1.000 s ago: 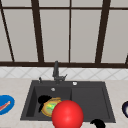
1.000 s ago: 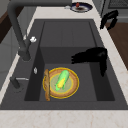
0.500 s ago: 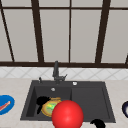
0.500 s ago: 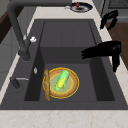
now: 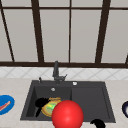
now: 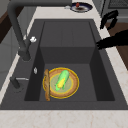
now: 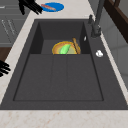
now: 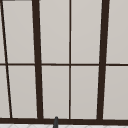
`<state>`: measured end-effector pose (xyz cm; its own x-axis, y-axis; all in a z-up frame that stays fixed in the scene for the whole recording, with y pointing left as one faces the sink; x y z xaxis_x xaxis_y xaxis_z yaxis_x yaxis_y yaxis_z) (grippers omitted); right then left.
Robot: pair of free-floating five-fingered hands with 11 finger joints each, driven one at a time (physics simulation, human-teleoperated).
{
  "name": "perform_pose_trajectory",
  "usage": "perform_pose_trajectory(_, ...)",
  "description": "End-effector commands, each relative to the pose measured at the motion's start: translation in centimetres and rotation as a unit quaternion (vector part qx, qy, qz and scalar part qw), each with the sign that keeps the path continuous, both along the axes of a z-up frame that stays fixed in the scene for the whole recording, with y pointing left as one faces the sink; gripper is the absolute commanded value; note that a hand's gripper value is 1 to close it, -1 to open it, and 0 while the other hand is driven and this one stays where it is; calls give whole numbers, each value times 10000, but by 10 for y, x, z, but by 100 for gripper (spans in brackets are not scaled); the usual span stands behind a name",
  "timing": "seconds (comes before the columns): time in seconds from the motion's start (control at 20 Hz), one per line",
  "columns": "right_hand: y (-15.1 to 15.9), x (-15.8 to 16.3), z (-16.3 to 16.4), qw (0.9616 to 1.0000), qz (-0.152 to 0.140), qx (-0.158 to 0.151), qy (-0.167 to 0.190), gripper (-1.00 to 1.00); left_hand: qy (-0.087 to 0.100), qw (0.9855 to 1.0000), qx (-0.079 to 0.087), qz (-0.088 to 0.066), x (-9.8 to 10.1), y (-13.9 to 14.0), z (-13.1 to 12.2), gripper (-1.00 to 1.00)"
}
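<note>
- A red ball (image 5: 67, 115) sits nearest the front camera, low in the middle, and hides the front rim of the sink (image 6: 67, 53).
- The right hand (image 5: 98, 123) hangs by the front edge, off to the right; I cannot tell whether it is open or closed.
- The left hand (image 5: 41, 103) hovers at the front rim with straight, spread fingers and holds nothing.
- I judge this a drawing-back stage: nothing is grasped and the left hand is apart from everything.
- The thing nearest it is the plate (image 6: 71, 88), flat on the floor of the deep left basin, with a corn cob (image 6: 62, 80) lying on it.
- A wooden stick (image 6: 46, 85) stands on edge between the plate and the back wall.
- A move to the plate would call for coming down inside the steep basin walls, from the front, where room is open.
- The shallow right half (image 7: 60, 77) is bare.
- The faucet (image 5: 56, 71) rises behind the basin and limits room at the back.
- A blue plate (image 5: 8, 100) lies on the left counter and a dark plate (image 6: 86, 7) on the right.
- Farthest back is the window (image 8: 85, 37).
</note>
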<state>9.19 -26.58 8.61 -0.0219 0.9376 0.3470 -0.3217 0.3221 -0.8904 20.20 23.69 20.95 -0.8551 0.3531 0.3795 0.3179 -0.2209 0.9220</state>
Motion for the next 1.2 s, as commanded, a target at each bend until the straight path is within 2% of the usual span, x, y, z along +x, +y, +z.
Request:
perform_pose_trajectory(0.0,0,0,0,10000,0,0,0,0,0,9998,166,112,-28,-8,14,-100)
perform_pose_trajectory(0.25,0,0,0,10000,0,0,0,0,-2,9993,185,323,-54,-15,16,-100)
perform_pose_trajectory(0.4,0,0,0,10000,0,0,0,0,20,9986,44,536,-54,-8,7,-100)
perform_pose_trajectory(0.75,0,0,0,10000,0,0,0,0,-22,9978,97,651,-65,-4,-27,-100)
perform_pose_trajectory(1.05,0,0,0,10000,0,0,0,0,-2,9959,89,897,-65,-4,-59,-100)
perform_pose_trajectory(1.1,0,0,0,10000,0,0,0,0,-16,9958,79,908,-65,-4,-64,-100)
perform_pose_trajectory(1.15,0,0,0,10000,0,0,0,0,-26,9963,81,853,-66,-4,-66,-100)
